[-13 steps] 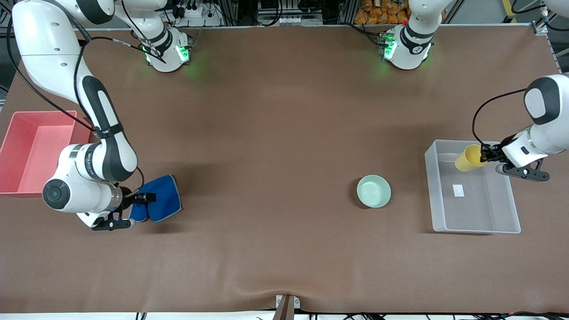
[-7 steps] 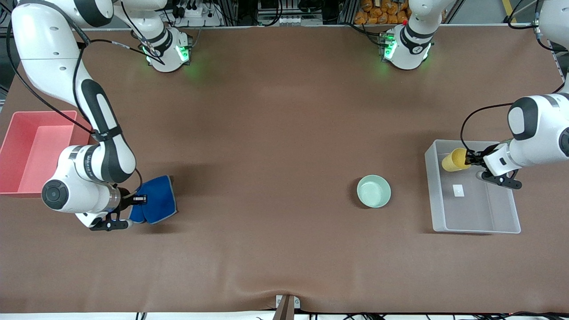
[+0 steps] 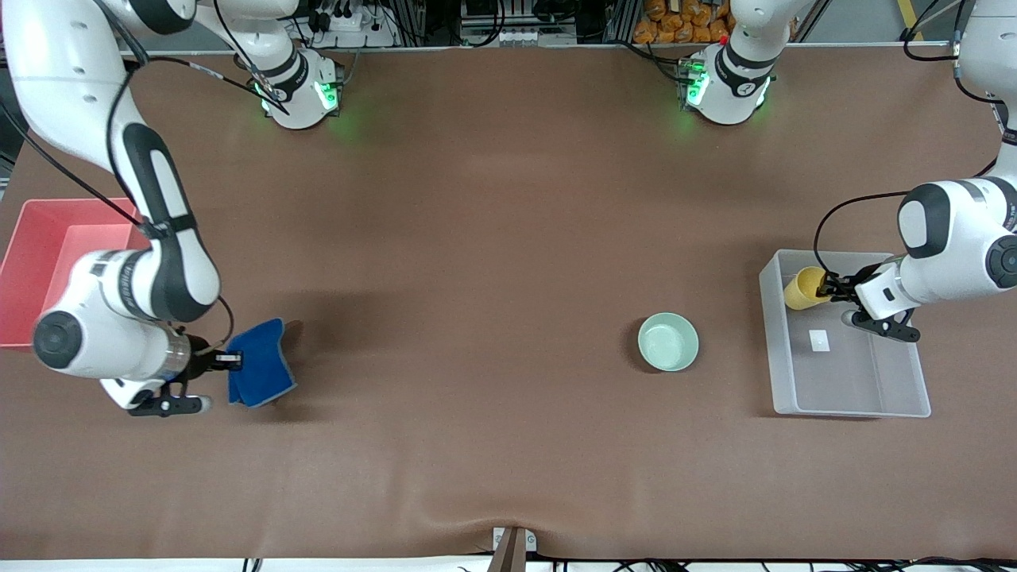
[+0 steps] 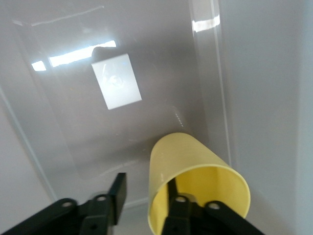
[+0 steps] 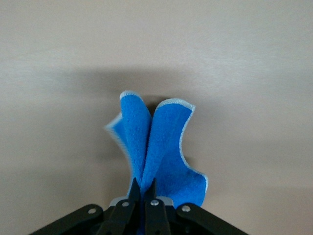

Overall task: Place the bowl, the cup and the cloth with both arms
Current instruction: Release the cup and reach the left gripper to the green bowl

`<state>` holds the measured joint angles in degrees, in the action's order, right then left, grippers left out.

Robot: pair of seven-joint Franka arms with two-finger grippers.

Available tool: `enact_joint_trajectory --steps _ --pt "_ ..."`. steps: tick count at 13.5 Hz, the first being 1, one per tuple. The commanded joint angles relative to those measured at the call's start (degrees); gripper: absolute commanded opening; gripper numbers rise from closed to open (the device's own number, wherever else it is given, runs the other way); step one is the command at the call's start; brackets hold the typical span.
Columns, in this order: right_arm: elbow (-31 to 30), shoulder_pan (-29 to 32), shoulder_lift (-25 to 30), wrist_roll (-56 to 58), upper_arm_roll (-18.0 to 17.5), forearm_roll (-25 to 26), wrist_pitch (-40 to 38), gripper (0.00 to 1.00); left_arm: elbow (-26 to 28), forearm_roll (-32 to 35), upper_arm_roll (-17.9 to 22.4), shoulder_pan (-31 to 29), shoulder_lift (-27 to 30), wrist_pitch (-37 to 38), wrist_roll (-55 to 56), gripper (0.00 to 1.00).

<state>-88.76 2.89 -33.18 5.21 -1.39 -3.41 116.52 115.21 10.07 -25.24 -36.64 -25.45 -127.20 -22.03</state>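
The right gripper pinches the blue cloth above the surface, while the left gripper releases the yellow cup's rim in the clear bin.

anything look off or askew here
Nothing damaged or spilled. The cup is tilted by the open left pincer in the clear bin, and the cloth hangs bunched from the right pincer.

One bowl, one cup, one cloth — two bins — two arms.
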Motion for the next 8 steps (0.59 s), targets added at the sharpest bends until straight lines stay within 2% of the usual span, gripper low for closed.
enact_joint_trajectory --steps 1,2,5,6,8 --pt "-1.7 1.5 8.4 -0.3 -0.5 0.1 -6.1 0.0 -0.5 1.0 -1.1 -0.5 5.0 0.8 0.8 1.0" --pt "-1.7 2.3 10.5 -0.3 -0.5 0.5 -8.7 0.0 -0.6 0.7 -1.5 -0.2 7.8 0.9 0.6 1.0" --pt "-1.1 3.9 14.7 0.1 -0.1 1.2 -15.0 0.0 -3.5 -1.5 -7.4 -0.3 12.0 7.3 5.1 1.0" --pt "0.0 4.3 15.4 0.3 0.2 3.0 -16.7 0.0 -5.1 -2.2 -10.2 -0.3 11.8 10.8 10.2 1.0" --pt "2.6 4.8 15.6 0.7 0.1 8.7 -21.3 0.0 -5.2 -2.8 -15.5 -0.2 11.0 11.6 23.2 1.0"
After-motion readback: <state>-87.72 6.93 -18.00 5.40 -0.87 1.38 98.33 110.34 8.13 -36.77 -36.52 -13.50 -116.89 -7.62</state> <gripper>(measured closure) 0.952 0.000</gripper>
